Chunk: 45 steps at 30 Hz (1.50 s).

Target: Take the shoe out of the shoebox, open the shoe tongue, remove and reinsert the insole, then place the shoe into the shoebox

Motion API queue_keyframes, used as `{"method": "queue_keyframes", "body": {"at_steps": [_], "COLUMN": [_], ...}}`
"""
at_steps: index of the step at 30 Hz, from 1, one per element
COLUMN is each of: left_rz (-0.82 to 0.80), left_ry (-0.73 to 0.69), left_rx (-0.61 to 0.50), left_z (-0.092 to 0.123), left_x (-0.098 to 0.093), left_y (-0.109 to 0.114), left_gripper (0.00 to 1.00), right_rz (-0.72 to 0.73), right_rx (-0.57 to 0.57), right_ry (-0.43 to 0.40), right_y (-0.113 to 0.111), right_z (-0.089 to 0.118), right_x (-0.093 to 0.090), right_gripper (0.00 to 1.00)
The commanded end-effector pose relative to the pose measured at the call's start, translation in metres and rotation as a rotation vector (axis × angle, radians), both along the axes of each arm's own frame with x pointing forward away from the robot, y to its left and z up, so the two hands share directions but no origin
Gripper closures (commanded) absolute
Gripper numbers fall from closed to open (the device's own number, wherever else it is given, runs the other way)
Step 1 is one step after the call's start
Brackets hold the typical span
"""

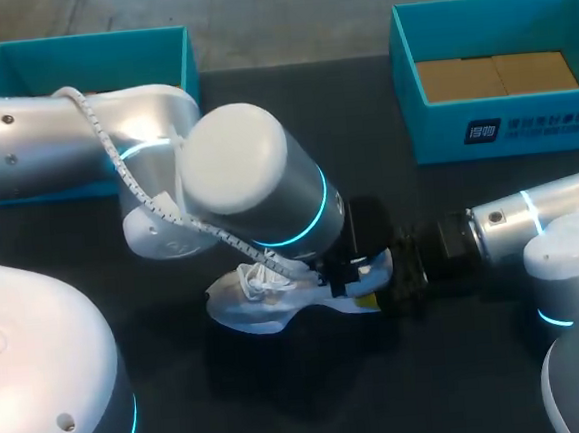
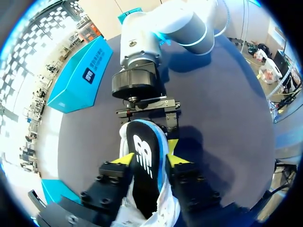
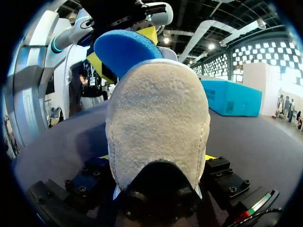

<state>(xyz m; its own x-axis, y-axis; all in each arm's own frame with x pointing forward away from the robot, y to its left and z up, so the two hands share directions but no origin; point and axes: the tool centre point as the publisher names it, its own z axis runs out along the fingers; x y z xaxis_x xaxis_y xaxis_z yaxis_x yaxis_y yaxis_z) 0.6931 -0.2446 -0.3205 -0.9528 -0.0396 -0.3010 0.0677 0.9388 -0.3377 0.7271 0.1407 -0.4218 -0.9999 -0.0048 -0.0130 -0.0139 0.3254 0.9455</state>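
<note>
Cardboard (image 1: 494,75) in shoebox (image 1: 434,135); right end effector (image 3: 156,158) clamping shoe (image 3: 158,113), left end effector (image 2: 148,160) clamping insole (image 2: 143,142)

The left arm (image 1: 236,171) bends over the tabletop, its hand (image 2: 150,161) pinching the insole (image 2: 142,184) between both yellow fingertips (image 2: 122,160). The right arm (image 1: 561,220) lies low and level just ahead of that hand, facing it, its own hand (image 3: 156,158) clasping the heel of the shoe (image 3: 158,113) from two sides.
</note>
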Motion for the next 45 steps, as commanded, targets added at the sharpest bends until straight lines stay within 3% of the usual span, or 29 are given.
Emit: {"method": "queue_keyframes", "body": {"at_steps": [1,10,30,45], "left_rz": [0.003,0.007,0.036,0.061], "left_ry": [-0.008,-0.059,-0.101,-0.118], "left_rx": [-0.009,-0.012,-0.024,-0.048], "left_z": [0.000,-0.008,-0.022,-0.018], "left_x": [-0.002,-0.006,0.003,0.017], "left_y": [0.002,0.002,-0.004,-0.001], "left_gripper": [0.41,0.52,0.54,0.61], "right_rz": [-0.001,-0.001,-0.001,-0.001], "right_rx": [-0.002,-0.002,-0.002,-0.002], "right_ry": [-0.001,-0.001,-0.001,-0.001], "right_y": [0.001,0.001,0.001,0.001], "right_z": [-0.002,-0.002,-0.002,-0.002], "right_x": [-0.001,-0.001,-0.001,-0.001], "right_gripper": [1.00,1.00,1.00,1.00]}}
